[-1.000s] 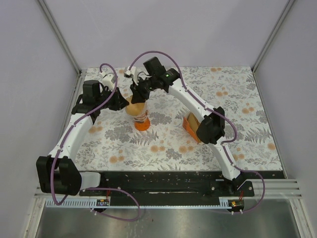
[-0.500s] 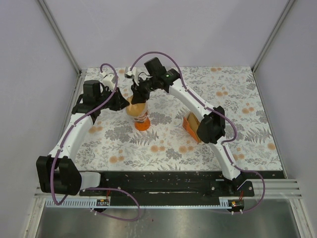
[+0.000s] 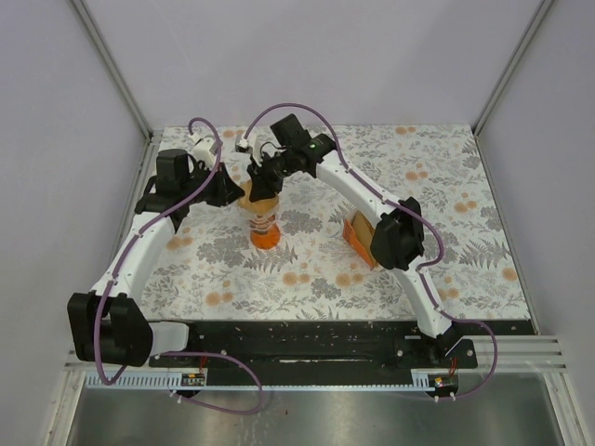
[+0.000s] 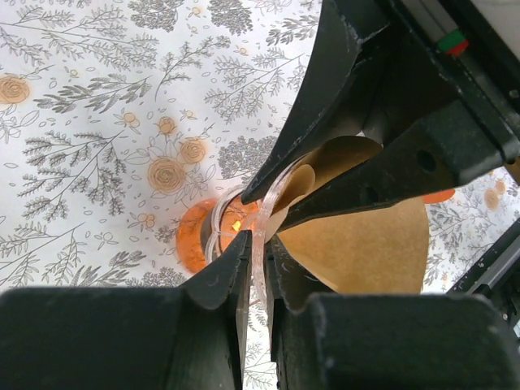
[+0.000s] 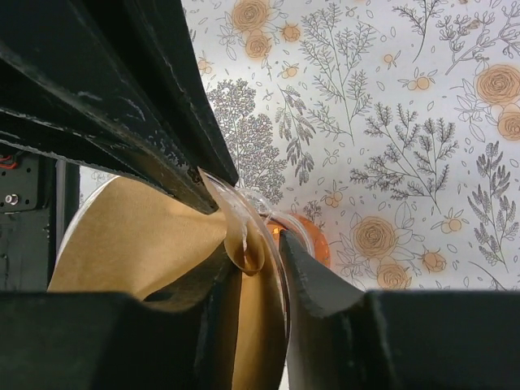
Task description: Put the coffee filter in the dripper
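Left of centre on the floral bench (image 3: 446, 186), the left end effector (image 4: 258, 248) is clenched on the clear rim of the dripper (image 4: 195, 236), which is stood upright on its orange base. The coffee filter (image 4: 366, 244) is seated in the dripper's funnel. Its curled edge is grasped at the rim by the right end effector (image 5: 260, 248).

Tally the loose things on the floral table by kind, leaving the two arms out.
dripper: 1
coffee filter: 1
orange-beige holder: 1
Total: 3
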Robot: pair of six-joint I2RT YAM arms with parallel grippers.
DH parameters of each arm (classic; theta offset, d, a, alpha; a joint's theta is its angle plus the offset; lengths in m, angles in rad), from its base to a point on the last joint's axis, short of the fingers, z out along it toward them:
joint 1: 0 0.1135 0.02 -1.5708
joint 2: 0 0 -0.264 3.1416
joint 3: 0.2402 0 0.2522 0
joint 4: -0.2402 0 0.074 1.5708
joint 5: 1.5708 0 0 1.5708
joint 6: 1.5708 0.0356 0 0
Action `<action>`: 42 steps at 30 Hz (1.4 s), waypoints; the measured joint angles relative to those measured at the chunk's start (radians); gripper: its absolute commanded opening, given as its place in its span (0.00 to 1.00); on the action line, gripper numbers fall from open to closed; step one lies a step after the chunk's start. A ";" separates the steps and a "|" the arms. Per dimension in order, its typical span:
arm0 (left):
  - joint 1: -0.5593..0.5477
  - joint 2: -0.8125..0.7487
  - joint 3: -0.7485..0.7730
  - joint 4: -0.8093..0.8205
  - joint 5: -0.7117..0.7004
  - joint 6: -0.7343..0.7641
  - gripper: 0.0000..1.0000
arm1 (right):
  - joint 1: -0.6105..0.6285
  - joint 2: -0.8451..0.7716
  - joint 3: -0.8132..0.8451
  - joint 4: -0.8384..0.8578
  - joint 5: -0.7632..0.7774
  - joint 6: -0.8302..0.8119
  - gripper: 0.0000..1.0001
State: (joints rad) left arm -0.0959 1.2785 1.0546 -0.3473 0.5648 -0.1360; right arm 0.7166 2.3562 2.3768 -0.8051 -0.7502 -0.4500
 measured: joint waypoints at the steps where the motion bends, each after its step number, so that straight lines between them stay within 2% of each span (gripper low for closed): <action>1: 0.000 -0.001 0.000 0.000 0.007 -0.002 0.14 | 0.000 -0.003 0.000 -0.001 -0.002 0.014 0.22; 3: -0.002 -0.001 0.007 0.002 0.016 -0.003 0.14 | -0.002 -0.011 0.000 -0.005 -0.003 0.027 0.18; 5: -0.003 -0.002 0.013 0.004 0.023 -0.002 0.14 | -0.004 -0.019 0.000 0.000 0.001 0.027 0.17; 6: -0.003 -0.002 0.013 0.006 0.023 -0.002 0.14 | -0.004 -0.020 0.000 0.002 0.003 0.026 0.21; 8: -0.003 -0.002 0.013 0.007 0.023 -0.001 0.14 | -0.003 -0.020 0.000 0.002 0.005 0.023 0.37; 12: -0.001 0.002 0.013 -0.005 0.008 0.005 0.14 | -0.002 -0.020 -0.006 -0.003 0.017 0.001 0.54; 24: 0.000 0.013 0.013 -0.013 -0.008 0.006 0.14 | -0.002 -0.021 -0.008 -0.003 0.056 -0.024 0.73; 30: 0.000 0.013 0.013 -0.022 -0.012 0.008 0.14 | -0.002 -0.021 0.003 0.016 0.073 -0.022 0.79; 31: 0.000 0.013 0.013 -0.022 -0.013 0.008 0.14 | -0.002 -0.021 0.004 0.023 0.074 -0.019 0.85; 32: 0.000 0.013 0.013 -0.022 -0.013 0.008 0.14 | -0.002 -0.021 0.006 0.028 0.075 -0.016 0.87; 37: 0.000 0.013 0.013 -0.022 -0.013 0.008 0.14 | -0.002 -0.021 0.006 0.062 0.067 0.002 0.85; 42: 0.000 0.013 0.013 -0.022 -0.013 0.008 0.14 | -0.003 -0.026 0.006 0.077 0.064 0.002 0.70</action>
State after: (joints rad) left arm -0.0959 1.2919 1.0676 -0.3691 0.5522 -0.1276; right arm 0.7139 2.3306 2.3825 -0.7277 -0.6857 -0.4477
